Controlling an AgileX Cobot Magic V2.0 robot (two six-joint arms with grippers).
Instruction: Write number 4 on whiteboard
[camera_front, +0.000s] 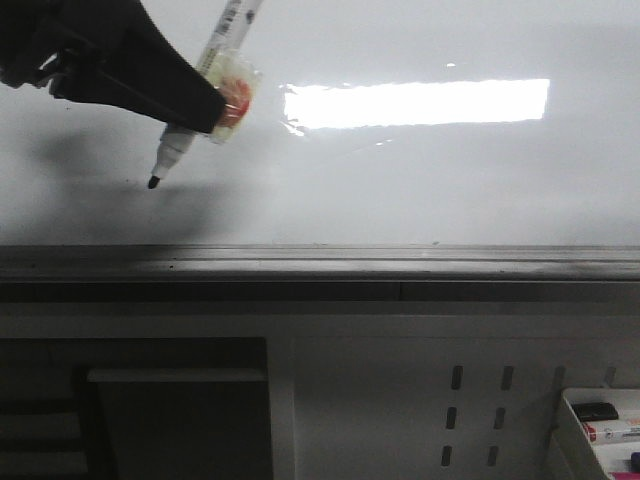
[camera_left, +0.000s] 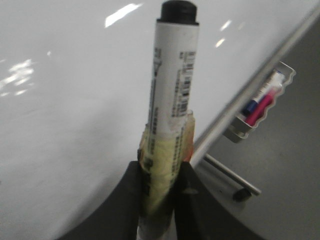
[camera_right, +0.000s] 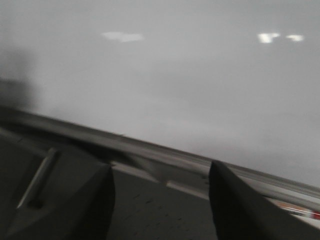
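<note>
The large glossy white whiteboard (camera_front: 420, 190) fills the front view, a bright rectangular reflection across its upper middle, and no stroke of the number 4 shows on it anywhere; the writing area under the pen looks bare. That is where trouble could start: the board is slick, so a tip pressed too lightly may skip and leave broken lines, while one pressed too hard could skid or twist inside its grip.

The grey metal ledge (camera_front: 400, 262) runs along the board's lower edge, near enough that a long downstroke might run into it. Below it hangs a pale perforated panel, and at the lower right a small white tray (camera_front: 572, 420) holds spare markers.

The left claw (camera_front: 205, 105) is clenched on a white-barrelled black-tipped marker (camera_front: 172, 150), padded with yellowish tape at the grasp. The tip sits at or just off the board; I cannot tell which. The tape could let the barrel rotate under load.

The right claw (camera_right: 160, 200) hangs released near the ledge, grasping nothing.
</note>
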